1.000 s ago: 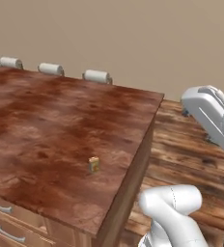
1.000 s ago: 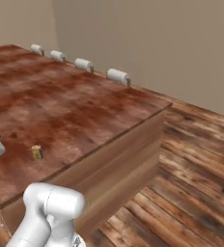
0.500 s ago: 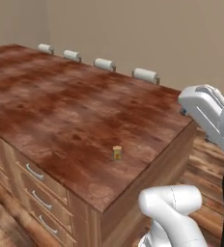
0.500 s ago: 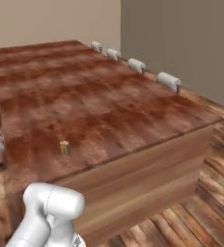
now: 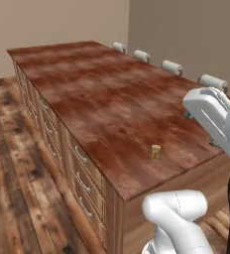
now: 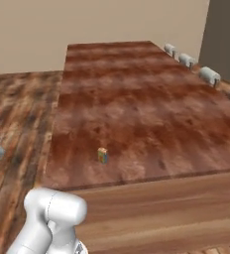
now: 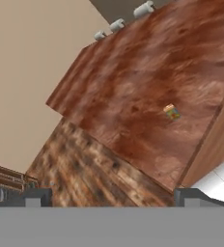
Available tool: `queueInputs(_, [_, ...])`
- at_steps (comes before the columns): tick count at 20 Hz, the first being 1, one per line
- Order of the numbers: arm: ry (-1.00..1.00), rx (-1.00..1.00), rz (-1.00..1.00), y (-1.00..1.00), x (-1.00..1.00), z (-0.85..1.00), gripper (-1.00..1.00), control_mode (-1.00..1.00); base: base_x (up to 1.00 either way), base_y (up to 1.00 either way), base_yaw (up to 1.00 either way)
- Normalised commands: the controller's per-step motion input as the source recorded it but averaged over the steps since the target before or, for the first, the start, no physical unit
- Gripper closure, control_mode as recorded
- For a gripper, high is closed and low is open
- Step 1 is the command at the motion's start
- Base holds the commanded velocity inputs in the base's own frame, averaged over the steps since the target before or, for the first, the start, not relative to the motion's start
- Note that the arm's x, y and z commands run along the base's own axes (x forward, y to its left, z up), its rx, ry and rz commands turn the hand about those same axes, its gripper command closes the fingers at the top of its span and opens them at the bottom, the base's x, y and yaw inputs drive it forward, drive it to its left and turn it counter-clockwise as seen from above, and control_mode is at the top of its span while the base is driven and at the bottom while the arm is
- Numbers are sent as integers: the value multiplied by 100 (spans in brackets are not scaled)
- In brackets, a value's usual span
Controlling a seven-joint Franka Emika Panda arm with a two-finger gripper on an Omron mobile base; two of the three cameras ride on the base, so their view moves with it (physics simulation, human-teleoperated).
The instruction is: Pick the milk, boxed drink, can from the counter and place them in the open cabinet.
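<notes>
The boxed drink (image 5: 156,151) (image 6: 102,155) (image 7: 171,112), a small yellow-orange box, stands upright on the reddish-brown counter (image 5: 102,99) (image 6: 137,99) (image 7: 147,72), close to its near end and edge. In the hand view my gripper (image 7: 114,198) is open, its dark fingertips (image 7: 36,197) wide apart with nothing between them. It hangs well away from the box, off the counter over the floor. The milk, the can and the cabinet are out of view.
Several pale grey cylinders (image 5: 172,66) (image 6: 209,75) (image 7: 144,8) line the counter's far long edge. Drawers with curved handles (image 5: 82,173) run along its near side. Plank floor (image 5: 18,163) (image 6: 18,104) spreads beside the counter. Beige walls stand behind.
The whole picture has swung: the base has moved round the counter's end, so the counter now runs lengthwise away. The boxed drink stays where it stood. The gripper stays open.
</notes>
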Motion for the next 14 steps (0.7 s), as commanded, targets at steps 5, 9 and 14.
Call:
queueInputs(5, [0,0,0,0,0,0,-100,100,-10,-12,55])
queueInputs(9, [0,0,0,0,0,0,-100,100,-4,0,16])
queueInputs(14, [0,0,0,0,0,0,-100,100,-12,-27,0])
